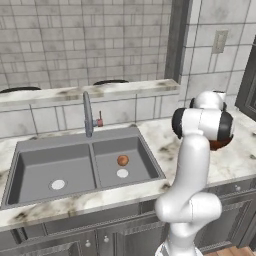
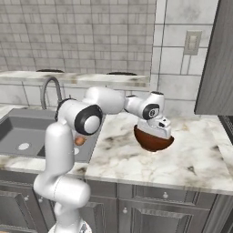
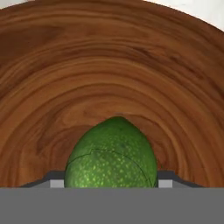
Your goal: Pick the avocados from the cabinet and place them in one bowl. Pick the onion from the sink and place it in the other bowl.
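Right now the pincer (image 3: 111, 181) is clamping a bright green avocado (image 3: 112, 153) and holding it down inside the reddish-brown bowl (image 2: 152, 140), which is sitting on the marble counter (image 2: 136, 157). Farther off, the onion (image 1: 122, 160) is lying in the sink (image 1: 75, 145) right basin.

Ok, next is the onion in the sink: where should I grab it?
Grip the onion across its round middle, coming straight down from above. It sits loose on the floor of the sink's right basin beside the drain, so a side approach looks blocked by the walls.
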